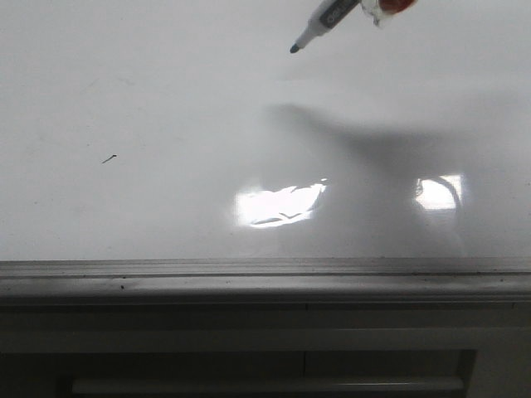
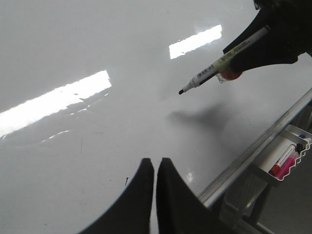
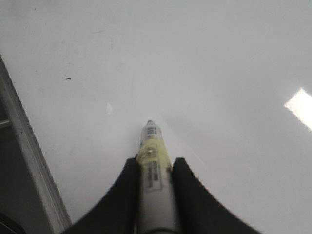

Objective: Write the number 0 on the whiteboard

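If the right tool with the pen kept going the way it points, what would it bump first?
Probably the whiteboard. The marker held in the right tool sticks out ahead, so its tip would likely touch the bare white surface first; depth is hard to judge.

No legible text or numbers

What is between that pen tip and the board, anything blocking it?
Nothing visible. The right claw holds the marker with its tip in the air above bare whiteboard. Only a tiny dash lies far off to the left, and the left claw is well clear.
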